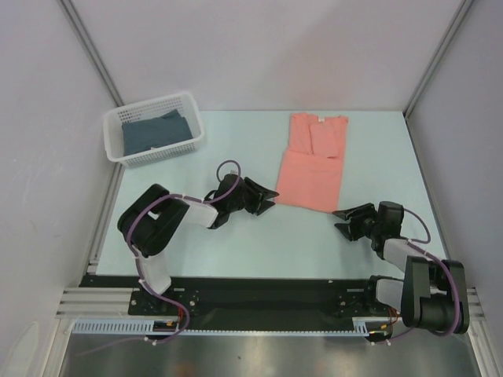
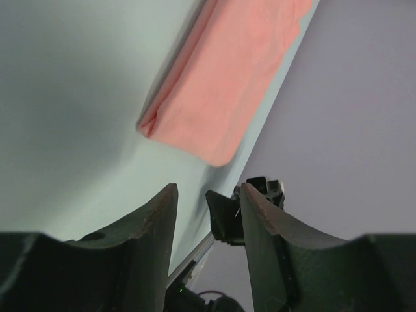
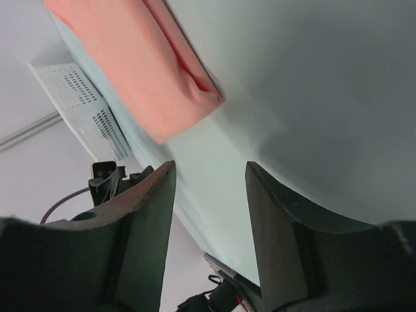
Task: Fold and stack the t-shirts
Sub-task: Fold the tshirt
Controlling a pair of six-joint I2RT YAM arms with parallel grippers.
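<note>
A salmon-pink t-shirt (image 1: 312, 163) lies on the table, folded lengthwise with its sleeves turned in. It also shows in the left wrist view (image 2: 224, 78) and in the right wrist view (image 3: 140, 71). My left gripper (image 1: 271, 198) is open and empty, just left of the shirt's near left corner. My right gripper (image 1: 343, 220) is open and empty, just below the shirt's near right corner. Neither touches the cloth. In the left wrist view the left gripper (image 2: 208, 195) points at the shirt's hem, and in the right wrist view the right gripper (image 3: 209, 172) does too.
A white perforated basket (image 1: 154, 128) stands at the table's back left with dark blue folded t-shirts (image 1: 155, 132) inside. Grey walls close in the table on both sides and at the back. The basket's edge (image 3: 81, 107) shows in the right wrist view.
</note>
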